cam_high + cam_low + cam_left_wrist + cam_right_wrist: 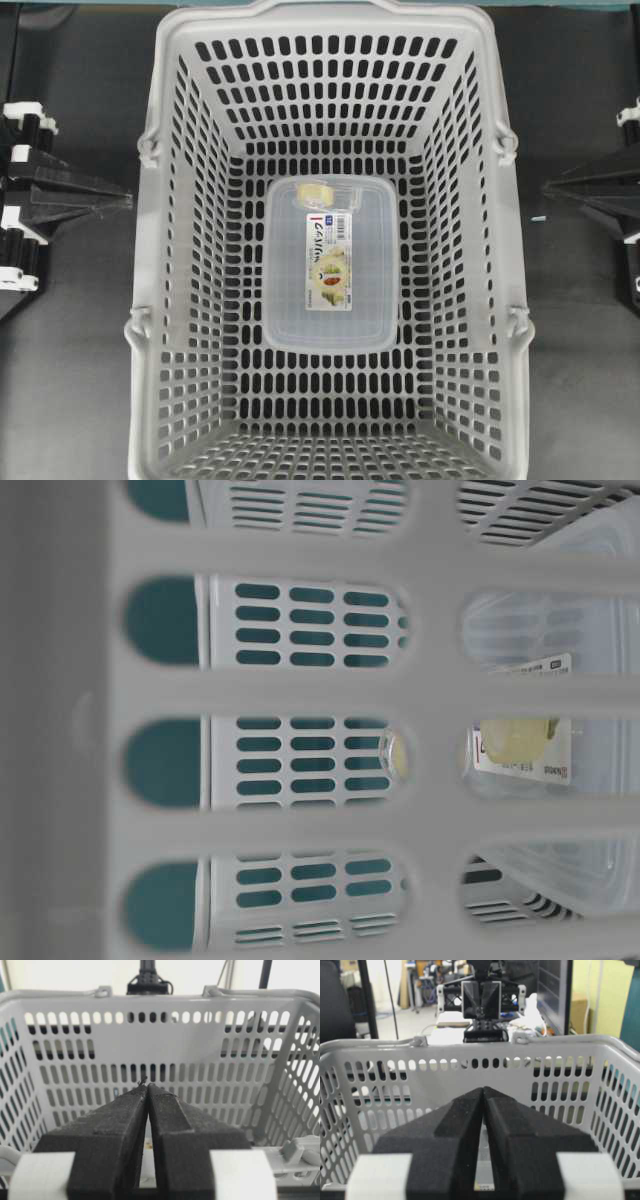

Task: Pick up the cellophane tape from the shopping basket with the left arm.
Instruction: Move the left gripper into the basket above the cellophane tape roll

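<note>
Grey shopping basket holds cellophane tape atop box.

Overhead, the shopping basket is cut off at the near edge, and both arms are cropped at the left and right sides. The cellophane tape is too small for detail. At table level, a blurred basket wall hides most of the clear box; its label cannot be read.
</note>
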Robot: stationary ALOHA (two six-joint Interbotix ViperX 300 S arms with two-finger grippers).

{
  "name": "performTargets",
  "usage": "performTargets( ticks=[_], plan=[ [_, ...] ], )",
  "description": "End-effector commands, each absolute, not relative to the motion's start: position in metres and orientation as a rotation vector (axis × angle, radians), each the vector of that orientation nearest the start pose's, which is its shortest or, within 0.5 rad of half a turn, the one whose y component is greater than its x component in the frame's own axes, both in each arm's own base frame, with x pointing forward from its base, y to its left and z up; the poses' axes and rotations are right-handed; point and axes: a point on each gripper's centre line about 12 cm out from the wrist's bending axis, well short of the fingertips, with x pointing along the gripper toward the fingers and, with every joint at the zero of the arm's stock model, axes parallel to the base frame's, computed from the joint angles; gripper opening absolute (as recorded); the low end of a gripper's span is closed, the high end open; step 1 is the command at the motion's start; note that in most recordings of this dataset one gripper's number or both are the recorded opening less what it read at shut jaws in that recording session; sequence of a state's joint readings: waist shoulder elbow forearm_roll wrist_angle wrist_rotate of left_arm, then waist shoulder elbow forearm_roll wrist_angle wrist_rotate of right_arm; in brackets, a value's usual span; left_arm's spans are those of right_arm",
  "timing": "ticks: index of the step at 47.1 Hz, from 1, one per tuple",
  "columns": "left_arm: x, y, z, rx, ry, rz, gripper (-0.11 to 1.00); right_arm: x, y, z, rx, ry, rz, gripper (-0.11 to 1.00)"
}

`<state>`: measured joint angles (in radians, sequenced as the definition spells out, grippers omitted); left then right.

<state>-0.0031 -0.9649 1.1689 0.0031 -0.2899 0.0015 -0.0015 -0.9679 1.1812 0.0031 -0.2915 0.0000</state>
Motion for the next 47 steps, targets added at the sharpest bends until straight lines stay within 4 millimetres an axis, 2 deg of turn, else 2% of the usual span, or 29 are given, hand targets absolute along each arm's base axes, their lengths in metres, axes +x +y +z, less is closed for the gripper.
performTargets(
  ticks=[1, 4, 7, 17, 24, 31, 34, 44, 47],
  plan=[
    [0.206, -0.001, 0.311, 0.002, -0.072, -0.010, 0.06, 0.200, 0.000, 0.300, 0.008, -0.098, 0.001, 0.01],
    [0.211, -0.001, 0.317, -0.022, -0.032, -0.008, 0.02, 0.200, 0.000, 0.300, 0.014, -0.098, 0.000, 0.05],
    [0.219, 0.000, 0.324, -0.046, 0.032, -0.003, 0.00, 0.199, 0.000, 0.300, 0.018, -0.100, 0.001, 0.00],
    [0.247, -0.002, 0.345, -0.049, 0.219, 0.000, 0.00, 0.199, 0.000, 0.300, 0.026, -0.098, 0.001, 0.00],
    [0.278, -0.006, 0.353, -0.039, 0.339, -0.005, 0.00, 0.199, 0.000, 0.299, 0.029, -0.091, 0.000, 0.00],
    [0.312, -0.011, 0.351, -0.025, 0.436, -0.016, 0.00, 0.199, 0.000, 0.301, 0.030, -0.101, 0.000, 0.04],
    [0.326, -0.013, 0.348, -0.018, 0.478, -0.020, 0.00, 0.198, 0.000, 0.301, 0.029, -0.101, 0.000, 0.13],
    [0.362, -0.012, 0.337, -0.012, 0.610, -0.007, 0.00, 0.195, -0.001, 0.304, 0.032, -0.107, -0.007, 0.64],
    [0.371, -0.011, 0.329, -0.012, 0.667, -0.001, 0.00, 0.195, -0.002, 0.304, 0.032, -0.108, -0.008, 0.74]
  ],
)
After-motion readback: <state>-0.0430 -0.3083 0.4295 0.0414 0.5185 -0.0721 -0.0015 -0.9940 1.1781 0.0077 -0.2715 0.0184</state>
